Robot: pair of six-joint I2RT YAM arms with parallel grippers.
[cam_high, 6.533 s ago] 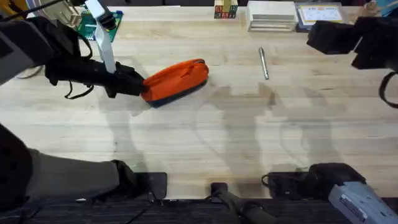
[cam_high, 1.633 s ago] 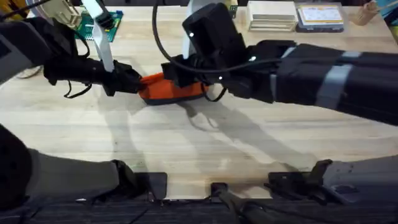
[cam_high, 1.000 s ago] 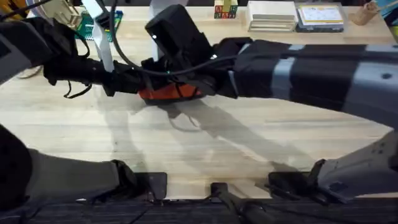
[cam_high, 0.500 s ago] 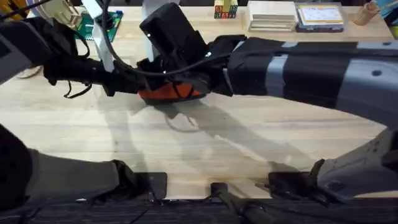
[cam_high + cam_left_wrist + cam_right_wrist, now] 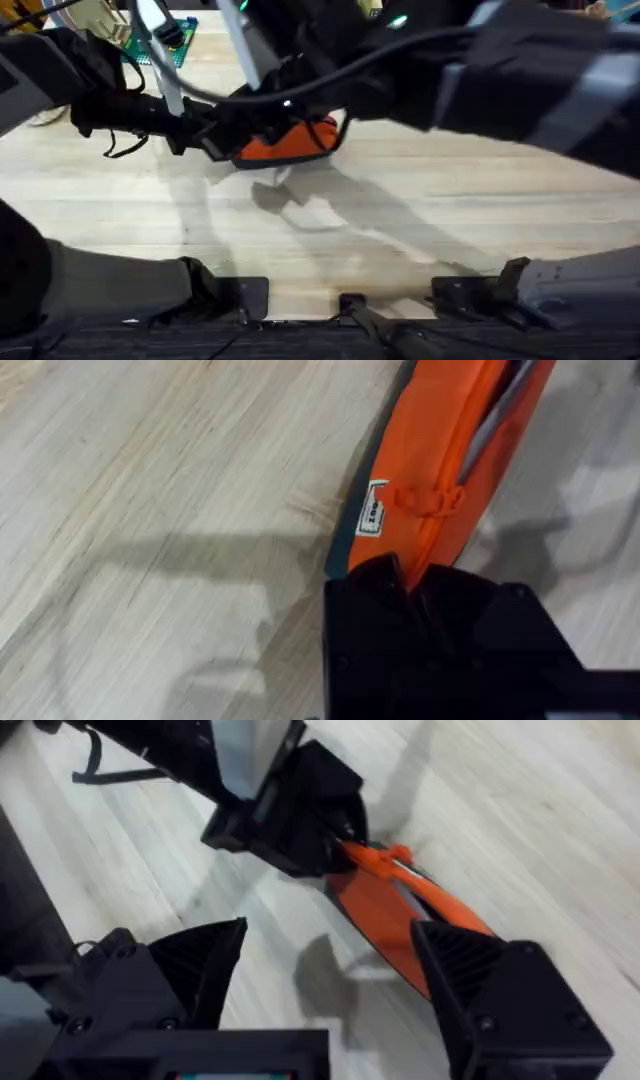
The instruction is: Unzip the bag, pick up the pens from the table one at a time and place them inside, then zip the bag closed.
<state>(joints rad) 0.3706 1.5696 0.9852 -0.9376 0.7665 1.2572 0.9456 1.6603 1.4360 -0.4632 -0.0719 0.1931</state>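
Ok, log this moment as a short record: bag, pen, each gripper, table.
bag: orange pouch lying on the table, zipper open along its top
pen: silver-grey stick lying on the table to the right of the bag
left gripper: shut on the bag's end
right gripper: open, holding nothing, raised above the bag
table: pale wooden planks
step reached: pen not yet in the bag; zip not yet closed

The right arm (image 5: 480, 70), large and blurred overhead, hides the bag's (image 5: 290, 143) far side; the left gripper (image 5: 420, 585) covers its near end.
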